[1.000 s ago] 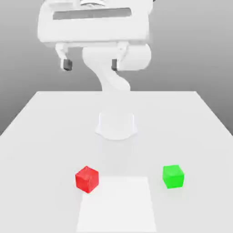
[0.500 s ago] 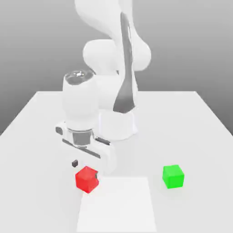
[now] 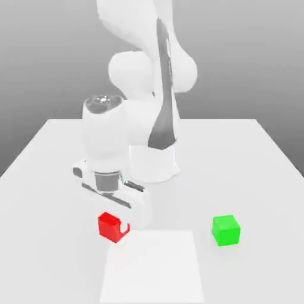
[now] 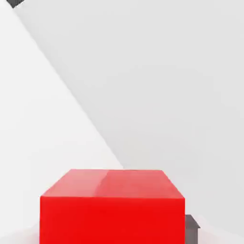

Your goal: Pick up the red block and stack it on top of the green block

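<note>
**Lifting: gripper starting to raise the red block**

Low over the table [image 3: 53, 178], the gripper [image 3: 114, 224] is seen in the exterior view directly over the red block [image 3: 110, 225], whose upper part is covered by the white hand of the arm [image 3: 151, 71]. A pale fingertip is seen against the block's face toward the exterior view's right, and in the hand view a dark finger pad [image 4: 191, 228] is found just beside one lower corner of the block. The pads are pressed against the block; the fingers are set on either side of it, and the block is seen lifted slightly off the table.

The red block is held toward the exterior view's left, just beside the far corner of a slightly brighter square patch [image 3: 153, 267] marked on the table near the front edge. The green block [image 3: 226, 230] is set well apart from it, toward the exterior view's right, just off the patch's far right corner. Its top and sides are left uncovered.

Between the two blocks a bare stretch of table is seen. Behind it, the arm's round base [image 3: 155, 166] is planted near the table's middle. Open table is seen around the green block on every side, up to the right edge. Wide bare table is also seen between the red block and the left edge.

In the hand view, the block's top face and near face are shown with crisp, square edges.
</note>
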`<state>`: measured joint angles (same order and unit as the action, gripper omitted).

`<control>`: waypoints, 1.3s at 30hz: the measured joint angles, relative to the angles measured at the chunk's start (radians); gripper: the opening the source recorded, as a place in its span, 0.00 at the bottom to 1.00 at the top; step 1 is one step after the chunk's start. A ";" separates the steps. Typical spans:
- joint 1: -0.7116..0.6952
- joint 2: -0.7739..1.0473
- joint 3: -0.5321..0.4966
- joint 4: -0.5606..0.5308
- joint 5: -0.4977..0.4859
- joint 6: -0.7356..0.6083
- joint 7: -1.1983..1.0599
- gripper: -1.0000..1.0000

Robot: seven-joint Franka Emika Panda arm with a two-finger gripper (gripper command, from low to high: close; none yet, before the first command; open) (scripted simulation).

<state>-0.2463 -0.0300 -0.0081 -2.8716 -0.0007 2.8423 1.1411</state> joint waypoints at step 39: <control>0.488 -0.133 0.316 0.020 0.107 -0.148 0.066 1.00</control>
